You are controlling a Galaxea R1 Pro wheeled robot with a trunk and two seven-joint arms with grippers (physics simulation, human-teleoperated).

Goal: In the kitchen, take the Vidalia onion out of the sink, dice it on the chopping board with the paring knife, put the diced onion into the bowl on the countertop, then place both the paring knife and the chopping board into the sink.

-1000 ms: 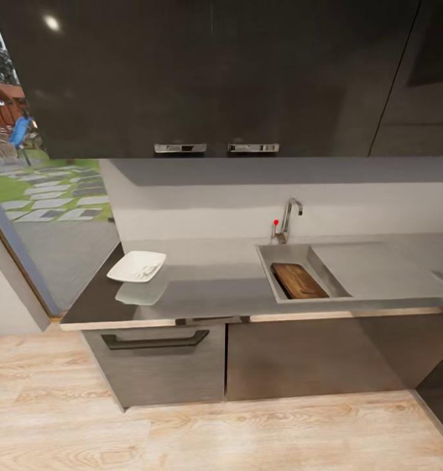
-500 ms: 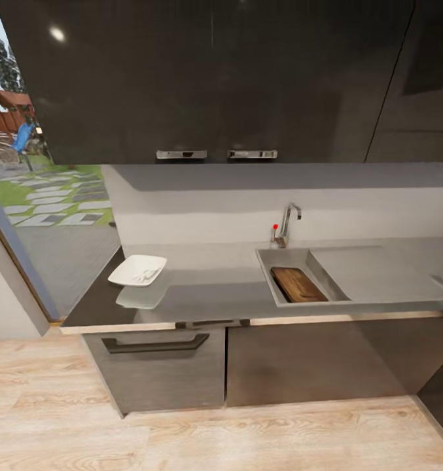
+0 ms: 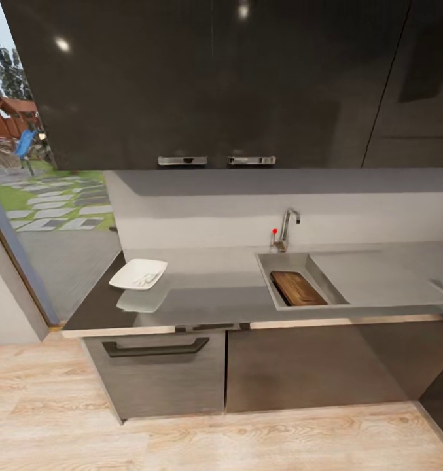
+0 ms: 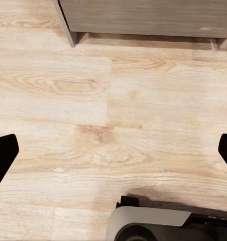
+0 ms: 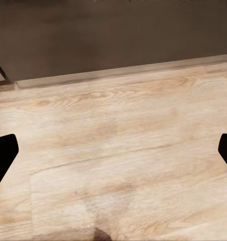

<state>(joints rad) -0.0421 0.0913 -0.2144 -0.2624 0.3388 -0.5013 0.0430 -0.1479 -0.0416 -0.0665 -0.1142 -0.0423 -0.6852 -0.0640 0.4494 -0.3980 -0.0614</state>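
The chopping board (image 3: 298,288) is seen lying inside the basin of the sink (image 3: 268,274), at roughly 4 o'clock from the centre of the head view, below the chrome tap (image 3: 286,228) with its red knob. The bowl (image 3: 138,273) is set on the tabletop (image 3: 214,294) at about 8 o'clock, well apart from the sink, and small pale bits, judged to be the diced Vidalia onion (image 3: 144,280), are made out inside it. The task is therefore judged to be at or near its end: the onion is diced and transferred, and the board is placed in the sink. The paring knife cannot be made out; whether it lies in the basin beside or beneath the board cannot be told, so that step cannot be confirmed. The near wall of the basin hides part of its floor. In both wrist views the pale wooden floor (image 4: 113,110) and the cabinet base (image 4: 143,17) are shown. The jaws of the left gripper (image 4: 113,155) are spread wide and grasp nothing, and those of the right gripper (image 5: 113,155) are likewise released and unloaded.
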